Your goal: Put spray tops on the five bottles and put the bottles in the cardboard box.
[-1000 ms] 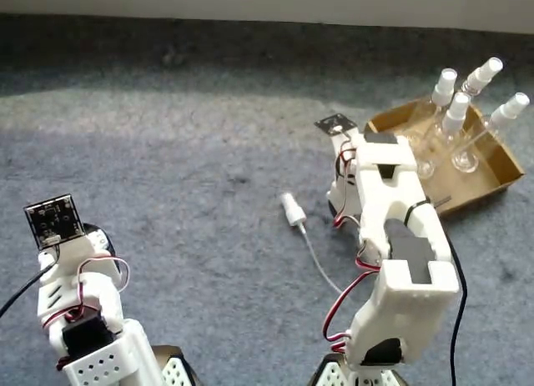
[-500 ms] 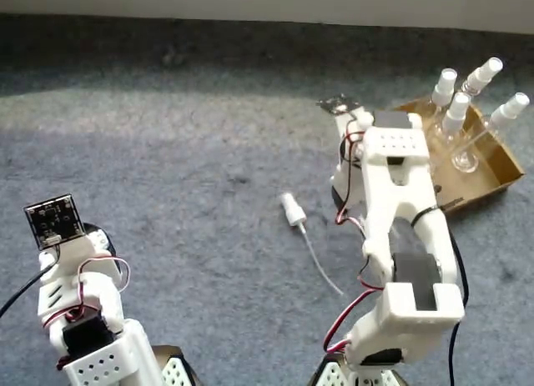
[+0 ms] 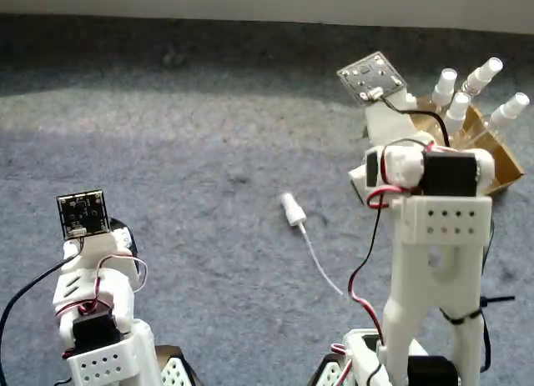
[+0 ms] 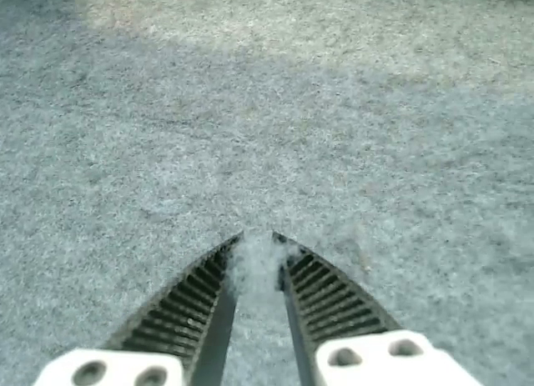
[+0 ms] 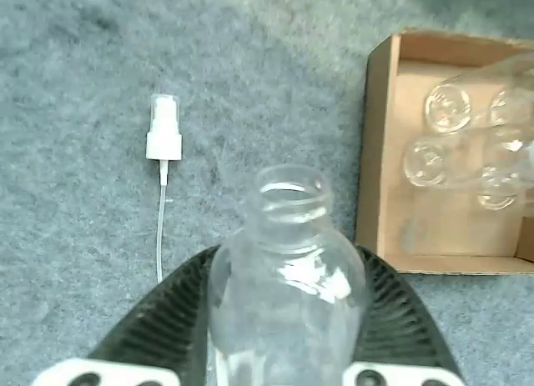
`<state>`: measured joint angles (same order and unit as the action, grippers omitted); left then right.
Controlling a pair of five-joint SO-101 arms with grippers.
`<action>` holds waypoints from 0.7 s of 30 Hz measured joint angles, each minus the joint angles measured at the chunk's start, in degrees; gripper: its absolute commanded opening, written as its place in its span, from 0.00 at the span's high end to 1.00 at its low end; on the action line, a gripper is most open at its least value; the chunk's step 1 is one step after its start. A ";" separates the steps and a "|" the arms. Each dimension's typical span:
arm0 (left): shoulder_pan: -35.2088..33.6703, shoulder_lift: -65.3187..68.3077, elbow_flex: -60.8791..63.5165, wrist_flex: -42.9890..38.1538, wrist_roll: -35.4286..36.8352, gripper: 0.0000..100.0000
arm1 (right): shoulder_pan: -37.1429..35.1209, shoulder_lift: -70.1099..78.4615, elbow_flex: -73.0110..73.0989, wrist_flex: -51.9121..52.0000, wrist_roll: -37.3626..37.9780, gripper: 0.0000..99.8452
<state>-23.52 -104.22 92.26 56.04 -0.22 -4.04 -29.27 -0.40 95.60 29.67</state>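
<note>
My right gripper (image 5: 288,265) is shut on a clear bottle (image 5: 284,236) with an open neck and no top, held above the grey carpet. A loose white spray top (image 5: 163,132) with a long thin tube lies on the carpet beside it, also seen as the spray top (image 3: 292,209) left of the right arm (image 3: 430,211). The cardboard box (image 5: 380,144) holds several clear bottles (image 5: 446,144); their white spray tops (image 3: 457,102) stick up at the far right. My left gripper (image 4: 256,236) hovers over bare carpet at the near left, fingers nearly together with nothing between.
The left arm (image 3: 92,269) stands at the near left, far from the box (image 3: 503,165). The tube of the loose top runs toward the base of the right arm. A dark strip edges the far side of the carpet.
The right arm has drawn back and lifted, its wrist swinging up toward the box. The left arm has shifted slightly right. The loose spray top lies where it was.
</note>
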 measured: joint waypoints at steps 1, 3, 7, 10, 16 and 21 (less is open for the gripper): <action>0.44 0.00 0.00 0.00 0.00 0.99 | 0.00 -2.29 0.00 0.26 0.00 0.87; 1.49 0.00 0.00 0.00 0.00 0.99 | 0.00 -6.68 0.09 0.44 0.00 0.87; 4.40 0.00 0.00 1.05 0.00 0.99 | -0.09 -15.03 5.45 0.44 0.00 0.87; 7.65 0.00 0.00 3.87 0.00 0.99 | -0.18 -19.69 12.13 -1.14 0.00 0.87; 13.27 0.00 0.00 4.84 0.00 0.99 | -0.18 -30.95 26.73 -7.91 -1.14 0.87; 16.88 0.00 -1.41 5.45 -2.11 0.99 | -0.18 -42.55 37.27 -14.86 -7.91 0.87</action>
<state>-6.64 -104.22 90.86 61.49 -2.33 -4.22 -71.82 36.88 80.75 21.76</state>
